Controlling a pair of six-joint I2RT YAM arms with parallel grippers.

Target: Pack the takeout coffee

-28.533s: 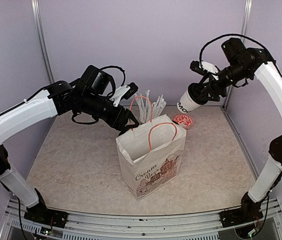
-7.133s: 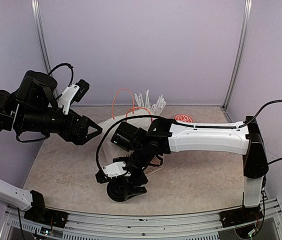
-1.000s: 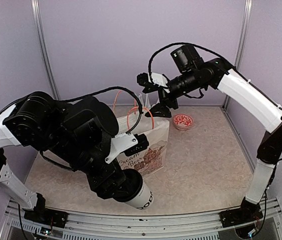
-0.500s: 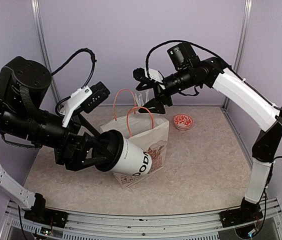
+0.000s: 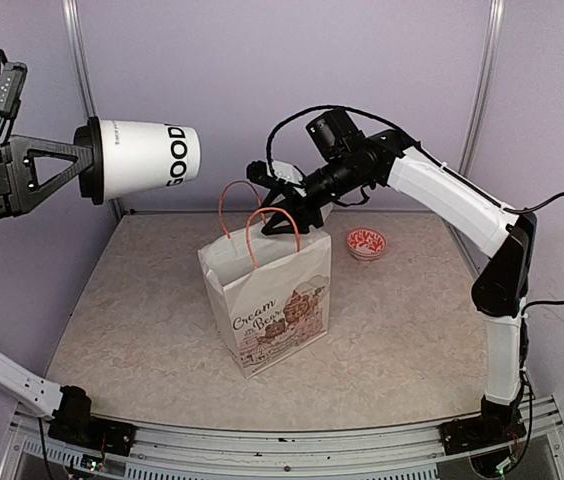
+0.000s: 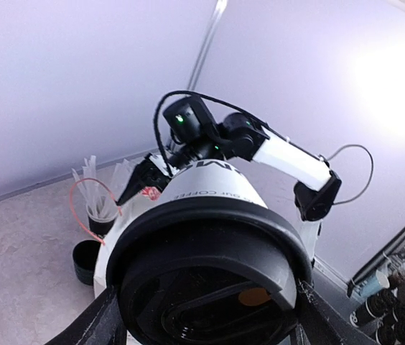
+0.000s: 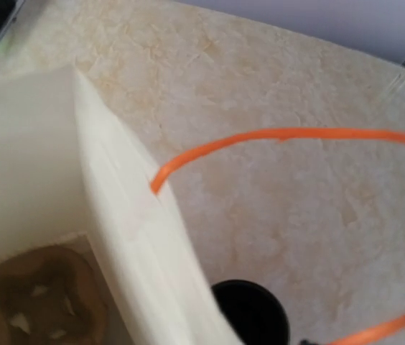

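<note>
In the upper left, the left gripper [image 5: 84, 162] clasps the lidded white paper cup [image 5: 147, 157] at its lid end. The cup lies horizontal, base pointing right. Near top centre, the right gripper [image 5: 280, 215] sits at the paper bag's [image 5: 267, 300] orange handles [image 7: 281, 134]; its fingers stand about half open.

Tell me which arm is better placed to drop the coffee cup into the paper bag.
Left. The left gripper holds the lidded white cup sideways, high to the left of the open paper bag. The right gripper is at the bag's far rim by the orange handles, with no cup.
</note>
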